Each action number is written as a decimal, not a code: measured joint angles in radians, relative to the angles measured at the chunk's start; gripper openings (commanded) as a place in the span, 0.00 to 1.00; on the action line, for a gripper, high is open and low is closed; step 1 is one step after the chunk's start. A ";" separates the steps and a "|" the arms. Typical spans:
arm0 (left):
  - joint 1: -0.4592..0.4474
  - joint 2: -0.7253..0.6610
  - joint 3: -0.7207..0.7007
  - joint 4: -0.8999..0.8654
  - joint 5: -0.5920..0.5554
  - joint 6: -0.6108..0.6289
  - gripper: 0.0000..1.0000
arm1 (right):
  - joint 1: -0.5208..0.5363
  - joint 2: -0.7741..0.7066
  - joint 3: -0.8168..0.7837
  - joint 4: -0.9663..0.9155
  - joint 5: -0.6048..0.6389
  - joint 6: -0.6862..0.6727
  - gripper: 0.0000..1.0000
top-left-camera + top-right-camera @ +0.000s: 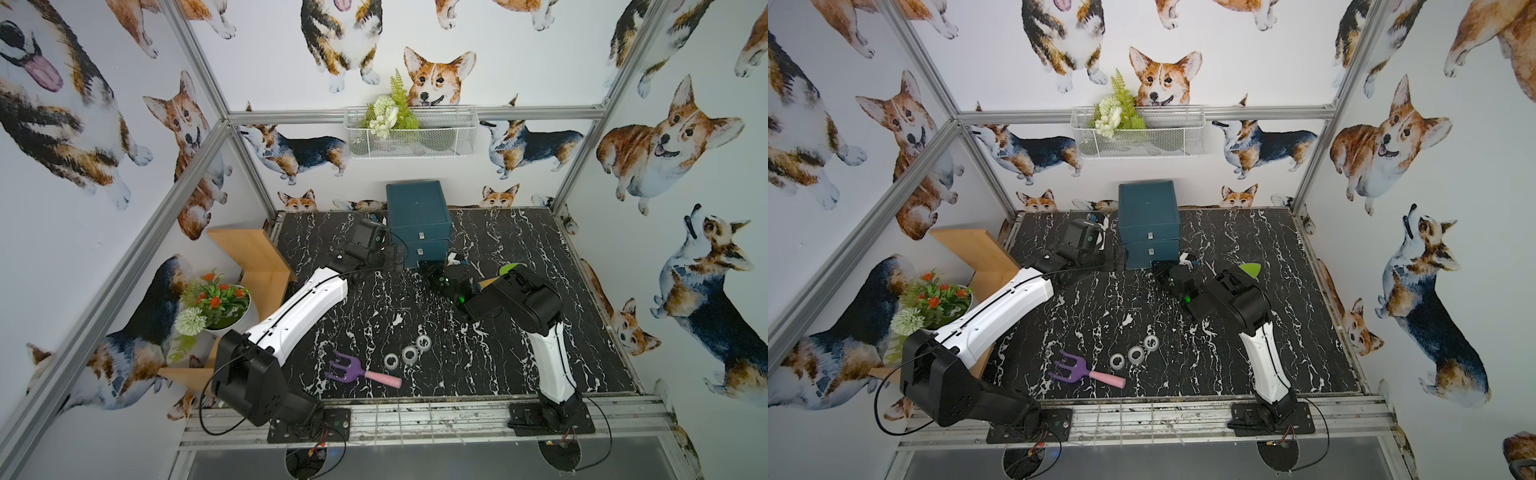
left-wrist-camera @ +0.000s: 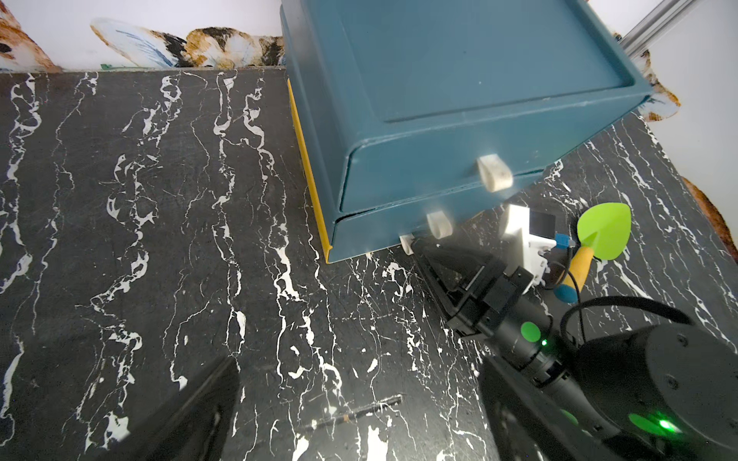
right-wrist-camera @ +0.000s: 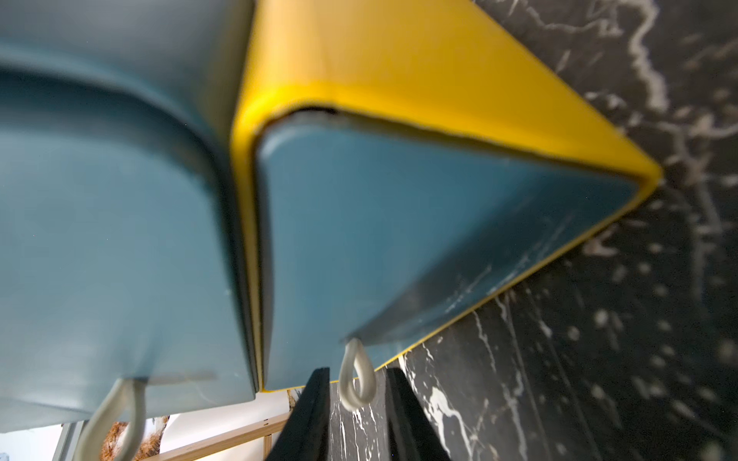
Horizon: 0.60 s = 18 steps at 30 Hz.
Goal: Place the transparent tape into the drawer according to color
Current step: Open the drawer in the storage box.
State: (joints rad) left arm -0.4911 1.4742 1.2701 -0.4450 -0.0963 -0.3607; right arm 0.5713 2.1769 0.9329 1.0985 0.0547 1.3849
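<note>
Drawer cabinet (image 1: 417, 205) shut, contents hidden; wire basket (image 1: 440, 141) holds artificial flowers (image 1: 384, 116).

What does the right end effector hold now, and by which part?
The right end effector holds nothing yet: its jaws straddle the white loop handle of the bottom drawer, small gaps either side.

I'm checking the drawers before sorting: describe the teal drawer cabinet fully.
The teal plastic drawer cabinet stands upright near the back of the black marbled tabletop. Three stacked drawers, seemingly shut, each carry a white loop handle; the lowest sits in a yellow casing. The right gripper straddles that lowest handle, jaws slightly apart.
</note>
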 measured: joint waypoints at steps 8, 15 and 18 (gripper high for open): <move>-0.001 0.000 0.000 0.000 0.000 0.000 0.99 | 0.001 0.011 0.011 -0.002 0.001 0.000 0.01; -0.002 0.000 0.000 0.000 -0.003 0.001 1.00 | 0.013 -0.035 -0.075 0.023 0.005 0.005 0.00; -0.002 0.000 0.000 0.000 -0.005 0.001 0.99 | 0.029 -0.082 -0.148 0.028 0.006 0.008 0.00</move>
State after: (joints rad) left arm -0.4927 1.4746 1.2701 -0.4450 -0.1009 -0.3595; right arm 0.5999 2.0945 0.7853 1.1263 0.0605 1.3926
